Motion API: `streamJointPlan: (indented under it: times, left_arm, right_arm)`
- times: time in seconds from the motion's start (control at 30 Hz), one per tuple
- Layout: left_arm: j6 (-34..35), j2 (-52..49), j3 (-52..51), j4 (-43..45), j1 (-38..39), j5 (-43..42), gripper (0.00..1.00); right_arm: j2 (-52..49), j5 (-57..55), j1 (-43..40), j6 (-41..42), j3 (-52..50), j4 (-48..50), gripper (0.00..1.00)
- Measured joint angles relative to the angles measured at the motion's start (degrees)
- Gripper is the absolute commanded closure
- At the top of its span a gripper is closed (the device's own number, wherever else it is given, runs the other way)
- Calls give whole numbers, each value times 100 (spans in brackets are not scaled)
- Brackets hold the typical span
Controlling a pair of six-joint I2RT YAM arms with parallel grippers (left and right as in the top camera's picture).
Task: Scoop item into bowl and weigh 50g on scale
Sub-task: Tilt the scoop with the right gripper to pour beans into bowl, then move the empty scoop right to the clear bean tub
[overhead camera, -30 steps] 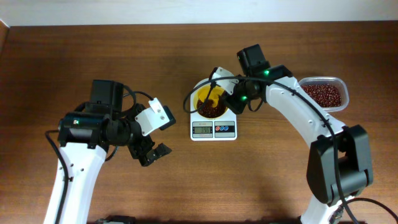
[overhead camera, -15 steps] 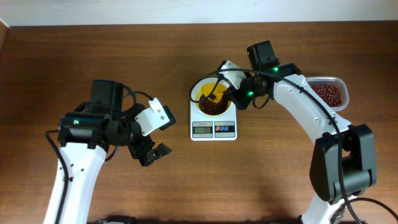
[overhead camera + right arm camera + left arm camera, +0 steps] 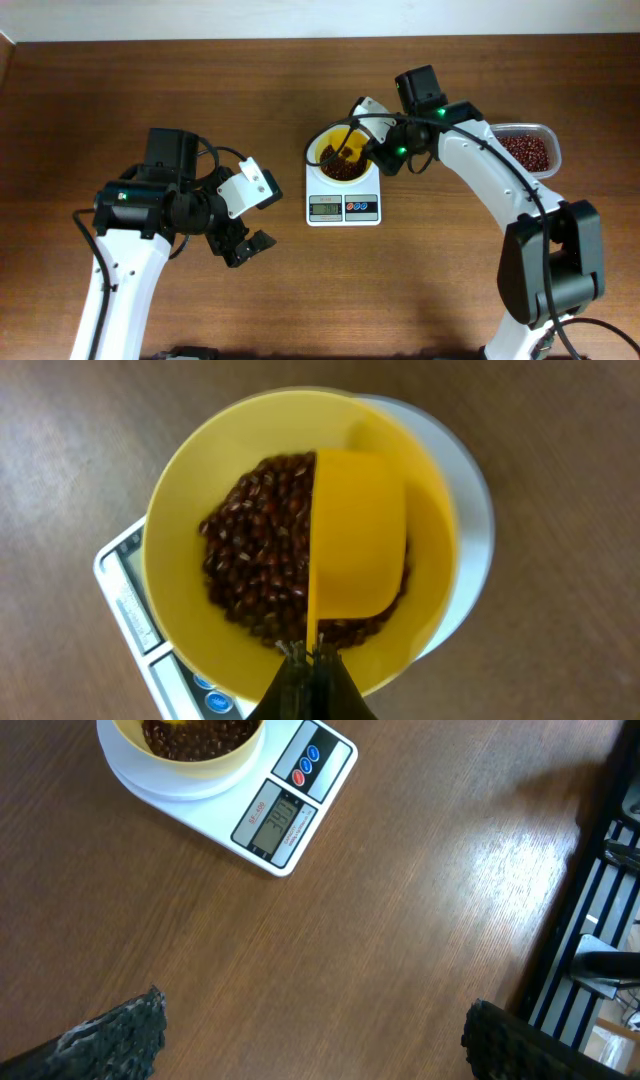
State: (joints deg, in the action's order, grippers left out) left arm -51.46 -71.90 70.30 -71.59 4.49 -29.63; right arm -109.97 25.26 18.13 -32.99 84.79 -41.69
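Hard to see: from overhead the numbers on the scale's screen (image 3: 326, 208) are too small to read. From the left wrist they are blurry too.
Cut off: in the left wrist view the bowl (image 3: 215, 765) runs off the top edge. The two dark fingers (image 3: 110, 1035) of the left end effector run off the bottom edge.
Hidden: in the right wrist view only the tips of the right end effector (image 3: 310, 680) show, at the bottom middle.
Scoop: a yellow scoop (image 3: 355, 545) sits over the bowl. I cannot tell if we see its inside or its back.
Left arm: bent, at the left of the overhead view, away from the scale (image 3: 343, 200).
Left end effector (image 3: 245, 245): wide open, holding nothing, above the bare table (image 3: 200, 90).
Right arm: reaches from the lower right up and over to the bowl (image 3: 322, 150).
Right end effector (image 3: 368, 138): pinched shut on the scoop's thin handle.
Beans (image 3: 255, 550): a dark red-brown heap inside the bowl, partly under the scoop.
Bowl place: on the scale, in the middle of the overhead view.
Tub (image 3: 525, 148): clear, holds more beans, at the right edge, just beside the right arm.
Buttons (image 3: 310, 758): red and blue, next to the screen.
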Motion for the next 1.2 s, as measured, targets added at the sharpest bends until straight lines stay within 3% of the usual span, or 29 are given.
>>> streamJointPlan:
  times: [0.47,0.87,1.2]
  left_arm:
    - [0,0,0,0,0,0,1]
    - [0,0,0,0,0,0,1]
    - [0,0,0,2,0,0,1]
  right_arm:
    - [0,1241,-133,81,48,-640,96]
    - [0,3180,-1034,1510,92,-761,96]
    - [0,3858,-1211,1759,92,-754,96]
